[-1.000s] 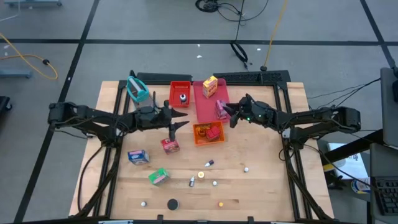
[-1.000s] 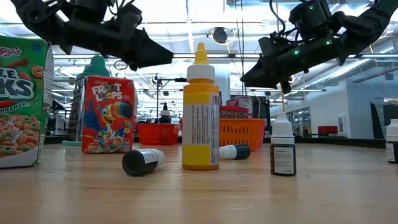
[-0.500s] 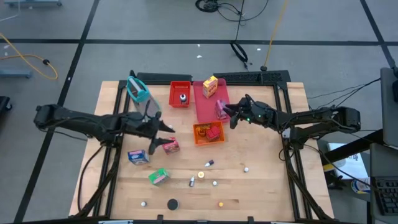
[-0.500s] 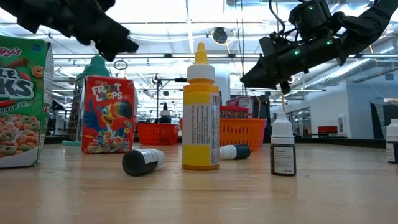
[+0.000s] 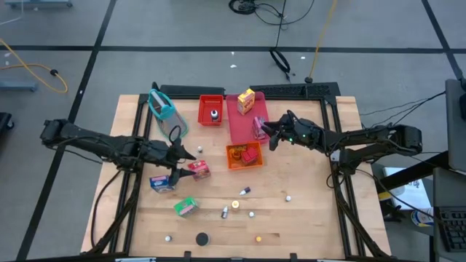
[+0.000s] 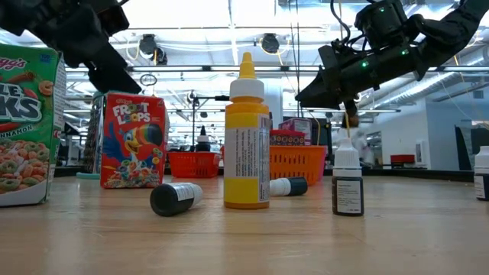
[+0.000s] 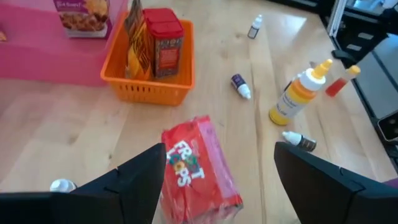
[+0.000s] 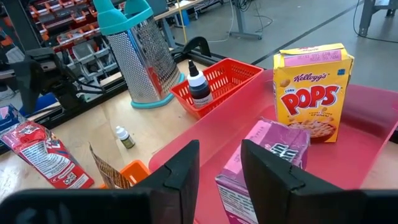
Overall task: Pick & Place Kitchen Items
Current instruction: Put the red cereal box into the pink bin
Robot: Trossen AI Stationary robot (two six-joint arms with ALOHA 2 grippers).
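- We see the left gripper [image 5: 183,161] poised over the red Froot Loops box [image 7: 198,169], its fingers [image 7: 134,180] spread wide with nothing held.
- The box stands upright on the wooden table [image 5: 306,218], in the gap between those fingers in the left wrist view, touching neither; it sits just beside the orange tray [image 5: 243,156].
- The right gripper [image 5: 271,135] hangs at the pink tray [image 5: 240,124]; its fingers [image 8: 177,171] stand a little apart.
- The pink box [image 8: 264,163] shows in the gap between and beyond them. Whether they touch it, we cannot tell.
- The yellow Corn Pops box [image 8: 312,90] stands upright farther back in the pink tray.
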